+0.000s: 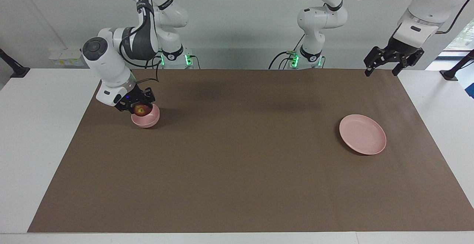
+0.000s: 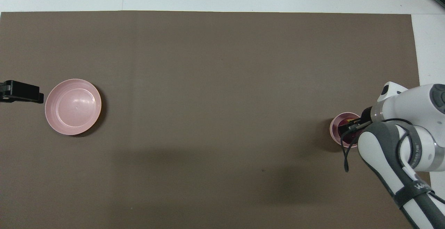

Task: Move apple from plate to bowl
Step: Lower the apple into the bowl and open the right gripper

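Note:
The small pink bowl [image 1: 149, 119] stands near the robots at the right arm's end of the brown mat. My right gripper [image 1: 140, 107] is tilted down into the bowl's mouth and is shut on the dark red apple [image 1: 140, 109], which sits at the bowl's rim level. In the overhead view the arm hides part of the bowl [image 2: 333, 131], and only part of the apple [image 2: 339, 127] shows inside it. The flat pink plate [image 1: 363, 134] lies bare at the left arm's end. My left gripper [image 1: 381, 72] is open and empty, raised over the mat's edge beside the plate [image 2: 73, 106].
A brown mat [image 1: 240, 155] covers the middle of the white table [image 1: 33, 144]. The two arm bases stand at the robots' edge of the mat. Nothing else lies on the mat between bowl and plate.

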Controlling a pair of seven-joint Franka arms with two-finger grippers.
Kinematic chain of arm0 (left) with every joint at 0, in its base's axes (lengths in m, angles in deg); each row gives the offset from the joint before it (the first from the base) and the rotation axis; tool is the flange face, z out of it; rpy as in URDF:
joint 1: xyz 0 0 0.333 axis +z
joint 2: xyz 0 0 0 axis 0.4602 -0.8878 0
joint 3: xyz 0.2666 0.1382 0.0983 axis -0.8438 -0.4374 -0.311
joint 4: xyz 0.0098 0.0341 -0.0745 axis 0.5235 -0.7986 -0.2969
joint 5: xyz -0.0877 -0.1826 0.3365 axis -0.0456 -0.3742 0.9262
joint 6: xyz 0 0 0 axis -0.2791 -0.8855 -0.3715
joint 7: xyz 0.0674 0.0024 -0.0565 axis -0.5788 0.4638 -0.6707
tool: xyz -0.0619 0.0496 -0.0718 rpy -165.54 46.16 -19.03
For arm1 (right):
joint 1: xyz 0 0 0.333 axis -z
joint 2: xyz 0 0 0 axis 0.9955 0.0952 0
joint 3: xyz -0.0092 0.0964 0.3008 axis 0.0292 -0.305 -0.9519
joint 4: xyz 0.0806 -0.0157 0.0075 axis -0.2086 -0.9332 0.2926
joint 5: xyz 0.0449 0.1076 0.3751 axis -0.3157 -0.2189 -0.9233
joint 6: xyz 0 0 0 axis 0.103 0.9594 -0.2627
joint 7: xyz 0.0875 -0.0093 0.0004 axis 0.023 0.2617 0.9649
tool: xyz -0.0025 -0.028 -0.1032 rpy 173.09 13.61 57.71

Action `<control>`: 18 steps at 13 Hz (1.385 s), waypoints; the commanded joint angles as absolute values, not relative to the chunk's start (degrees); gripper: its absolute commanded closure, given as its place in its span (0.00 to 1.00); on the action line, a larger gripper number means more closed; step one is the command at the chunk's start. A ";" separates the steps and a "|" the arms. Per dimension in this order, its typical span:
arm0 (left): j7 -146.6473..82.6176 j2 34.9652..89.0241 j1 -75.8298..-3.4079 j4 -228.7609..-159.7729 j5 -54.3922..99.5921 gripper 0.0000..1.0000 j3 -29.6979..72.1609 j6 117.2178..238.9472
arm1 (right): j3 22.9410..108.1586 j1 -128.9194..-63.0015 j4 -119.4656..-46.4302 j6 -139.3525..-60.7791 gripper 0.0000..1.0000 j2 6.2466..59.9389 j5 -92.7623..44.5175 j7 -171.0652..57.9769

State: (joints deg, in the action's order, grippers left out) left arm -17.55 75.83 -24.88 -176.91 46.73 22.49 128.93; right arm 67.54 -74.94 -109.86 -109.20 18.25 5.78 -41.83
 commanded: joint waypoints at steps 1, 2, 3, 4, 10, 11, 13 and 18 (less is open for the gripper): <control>-17.36 77.59 -24.68 -179.02 47.47 0.00 22.42 130.23 | 66.95 -73.55 -112.79 -110.53 0.19 15.64 6.73 -37.49; -17.36 77.59 -24.68 -178.94 47.47 0.00 22.42 130.23 | 66.95 -73.55 -112.44 -109.65 0.00 15.64 6.30 -37.30; -17.36 77.59 -24.68 -179.02 47.47 0.00 22.42 130.23 | 67.12 -73.55 -110.61 -107.38 0.00 15.38 6.12 -37.04; -17.36 77.59 -24.68 -179.02 47.47 0.00 22.42 130.14 | 67.13 -73.55 -106.50 -102.66 0.00 15.64 6.12 -36.86; -17.27 77.59 -24.59 -179.02 47.47 0.00 22.42 129.96 | 66.69 -75.74 -90.58 -88.13 0.00 16.26 6.90 -37.73; -17.19 77.59 -24.68 -179.02 47.47 0.00 22.42 129.88 | 66.77 -76.18 -88.55 -86.29 0.00 16.17 6.99 -39.39; -16.93 77.59 -24.59 -179.02 47.47 0.00 22.42 129.61 | 66.60 -76.45 -84.24 -81.89 0.00 16.26 8.91 -46.75; -17.63 77.33 -24.68 -178.50 45.46 0.00 22.42 129.97 | 66.51 -78.65 -76.33 -79.06 0.00 16.26 10.34 -61.52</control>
